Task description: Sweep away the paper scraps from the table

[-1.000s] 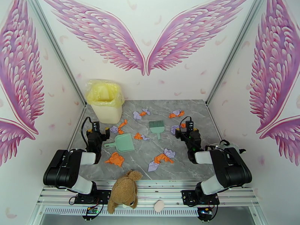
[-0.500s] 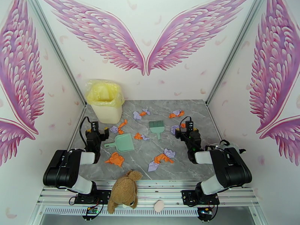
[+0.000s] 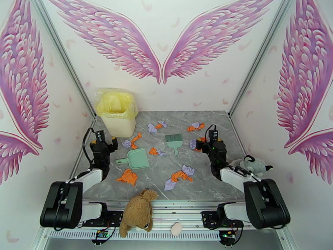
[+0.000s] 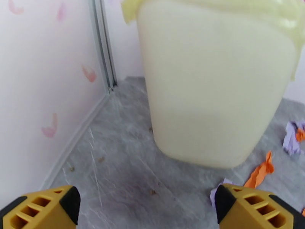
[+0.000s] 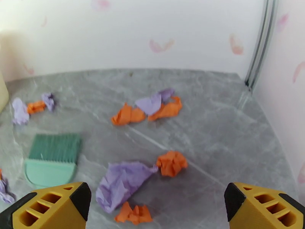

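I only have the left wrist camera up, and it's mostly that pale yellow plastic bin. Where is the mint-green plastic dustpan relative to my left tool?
Observer: The mint-green plastic dustpan lies flat on the grey marble-patterned table, to the right of the left tool and a little nearer the arm bases, with its handle pointing left.
Operator: And the brush?
Observer: The mint-green hand brush lies further right, near the table's middle, with its bristles toward the back wall.
Operator: Is the right tool carrying anything?
Observer: No. The right tool is open and empty, with orange and light-purple paper scraps lying on the table just ahead of it.
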You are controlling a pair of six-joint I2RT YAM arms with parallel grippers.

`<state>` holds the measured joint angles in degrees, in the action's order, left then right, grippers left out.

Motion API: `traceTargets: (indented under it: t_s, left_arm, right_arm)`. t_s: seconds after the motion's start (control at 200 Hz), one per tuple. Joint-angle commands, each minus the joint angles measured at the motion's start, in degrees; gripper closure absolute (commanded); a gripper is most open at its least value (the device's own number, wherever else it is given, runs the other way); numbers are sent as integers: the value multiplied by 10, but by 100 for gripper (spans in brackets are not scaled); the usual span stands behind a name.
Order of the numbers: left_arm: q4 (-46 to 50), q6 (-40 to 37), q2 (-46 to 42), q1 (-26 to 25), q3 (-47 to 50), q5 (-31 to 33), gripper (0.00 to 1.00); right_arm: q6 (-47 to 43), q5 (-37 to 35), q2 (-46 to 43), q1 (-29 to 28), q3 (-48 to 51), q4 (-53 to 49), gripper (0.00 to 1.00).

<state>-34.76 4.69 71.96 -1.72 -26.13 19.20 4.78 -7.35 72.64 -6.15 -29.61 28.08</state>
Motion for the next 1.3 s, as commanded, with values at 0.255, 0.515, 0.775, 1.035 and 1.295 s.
traceTargets:
  t_s: [0.255,0.515,0.775,1.035,1.295]
  left_arm:
    - [371,163,-152,-50,-132,-62,1]
    - [478,168,-176,-140,-167,-45,1]
    - [521,180,-78,-203,-209,-52,1]
    - [533,203,-4,-248,-262,-48,2]
    - [548,197,40,-273,-289,-44,5]
  right_arm:
    - [138,102,-53,-20,-196,-463,10]
    - [101,77,-19,-117,-268,-630,13]
    - [122,54,98,-197,-314,-644,25]
    - [150,35,229,-230,-367,-615,29]
    - [161,44,305,-235,-385,-596,30]
